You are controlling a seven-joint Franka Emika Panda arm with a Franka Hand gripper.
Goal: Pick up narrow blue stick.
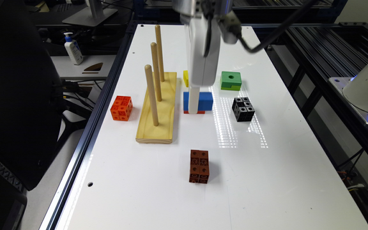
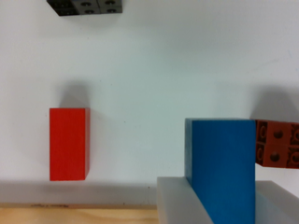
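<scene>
Wrist view | claw (image 2: pixel 223 205) clamped on blue stick (image 2: pixel 224 163), stick between its fingers (image 2: pixel 180 203) | risk: slightly off-centre grip, stick may pivot or slip | red block (image 2: pixel 68 143) apart beside.

The exterior view is evenly and brightly lit from overhead: the glossy white table (image 1: pixel 267 179) carries a grid-patterned glare patch beside the black cube (image 1: pixel 243 109), object shadows are short and soft, and the surroundings off the table stay dim. The arm's upper part is motion-blurred at the frame top, while the table objects remain sharp. The wrist view is bright but soft in focus, with diffuse grey shadows beside the red block (image 2: pixel 69 143) and brown cube (image 2: pixel 278 149), and blurred near edges on the claw (image 2: pixel 219 205).
</scene>
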